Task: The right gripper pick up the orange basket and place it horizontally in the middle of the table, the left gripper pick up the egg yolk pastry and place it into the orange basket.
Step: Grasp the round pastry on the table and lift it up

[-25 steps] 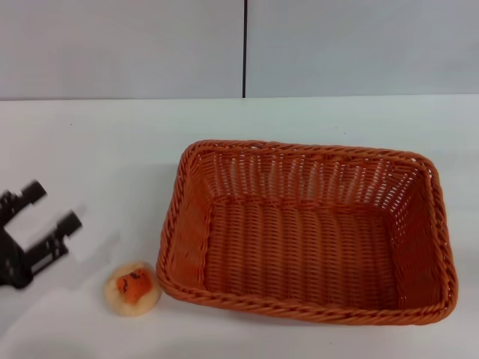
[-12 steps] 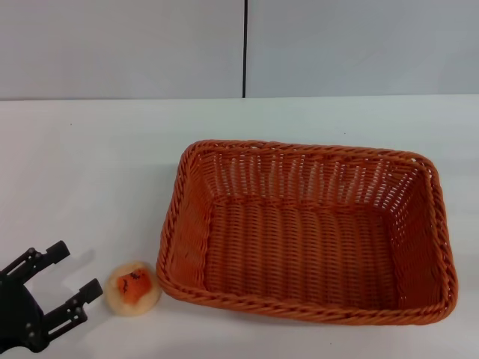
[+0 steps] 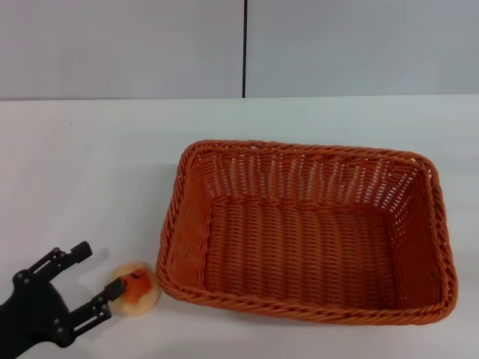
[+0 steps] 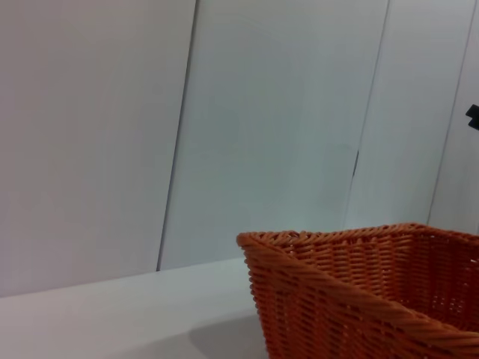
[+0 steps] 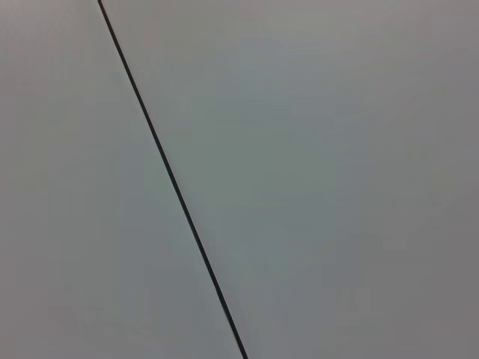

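Note:
The orange basket (image 3: 307, 230) lies lengthwise on the white table (image 3: 97, 164), right of centre in the head view; one corner of it (image 4: 359, 292) fills the low part of the left wrist view. The egg yolk pastry (image 3: 135, 288) sits on the table just off the basket's near left corner. My left gripper (image 3: 97, 269) is open at the near left edge, its nearer fingertip (image 3: 114, 286) overlapping the pastry's left side and the other fingertip (image 3: 81, 250) apart from it. The right gripper is out of view.
A grey panelled wall (image 3: 239, 45) with a dark vertical seam stands behind the table. The right wrist view shows only that wall and seam (image 5: 172, 179). Bare white tabletop lies left of and behind the basket.
My left gripper has swung down and rightward along the table's near left side, from well left of the pastry to right beside it. The basket and the pastry have stayed put.

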